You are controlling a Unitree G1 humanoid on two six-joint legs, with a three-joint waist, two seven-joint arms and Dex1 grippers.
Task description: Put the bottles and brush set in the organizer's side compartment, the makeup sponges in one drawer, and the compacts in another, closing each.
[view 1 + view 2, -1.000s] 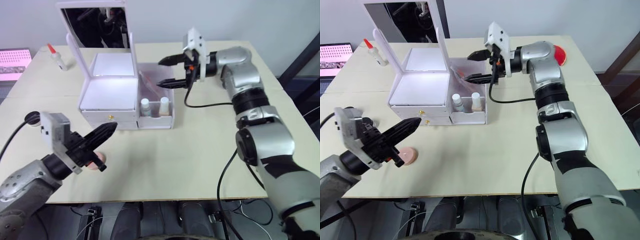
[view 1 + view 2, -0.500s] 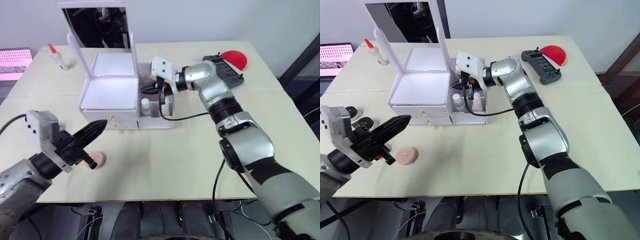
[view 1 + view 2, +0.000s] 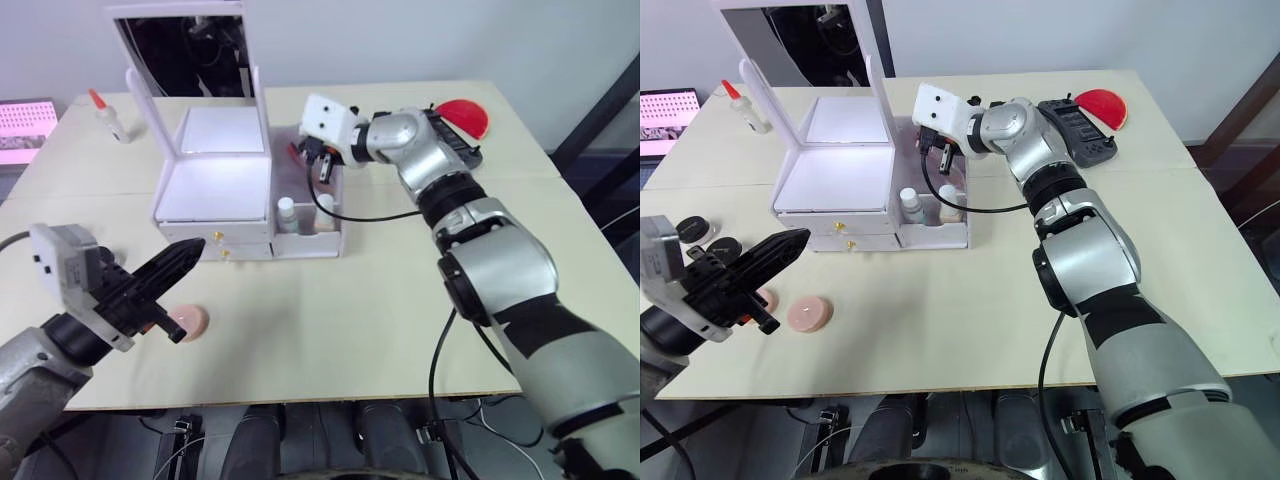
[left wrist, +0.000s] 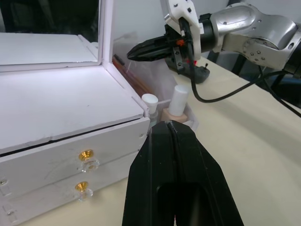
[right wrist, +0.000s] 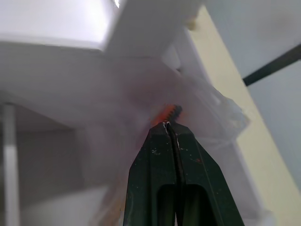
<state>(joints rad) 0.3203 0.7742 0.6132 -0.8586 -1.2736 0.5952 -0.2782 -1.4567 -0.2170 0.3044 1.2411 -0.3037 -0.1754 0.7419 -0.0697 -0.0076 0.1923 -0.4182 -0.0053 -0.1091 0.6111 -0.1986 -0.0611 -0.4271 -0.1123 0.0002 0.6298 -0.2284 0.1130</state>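
Note:
The white organizer [image 3: 215, 185] stands with its mirror lid up and both gold-knobbed drawers [image 4: 85, 155] shut. Its side compartment [image 3: 335, 235] holds two white-capped bottles [image 3: 287, 210] [image 3: 326, 205] at the front. The brush set in its clear pouch [image 4: 136, 77] leans at the back. My right gripper [image 3: 300, 150] is shut, with its tip at the pouch [image 5: 170, 112]. My left gripper [image 3: 198, 250] is shut and empty, hovering in front of the drawers. A pink makeup sponge [image 3: 808, 314] lies below it, and another [image 3: 767, 298] is partly hidden. Two black compacts [image 3: 722, 245] lie to its left.
A small glue bottle with a red cap [image 3: 105, 112] stands at the back left. A black controller [image 3: 452, 145] and a red half-disc [image 3: 466, 115] lie at the back right. The table's front and right parts are bare.
My right gripper was open over the side compartment, dipped into it, and now stands shut at its back. My left gripper has barely moved.

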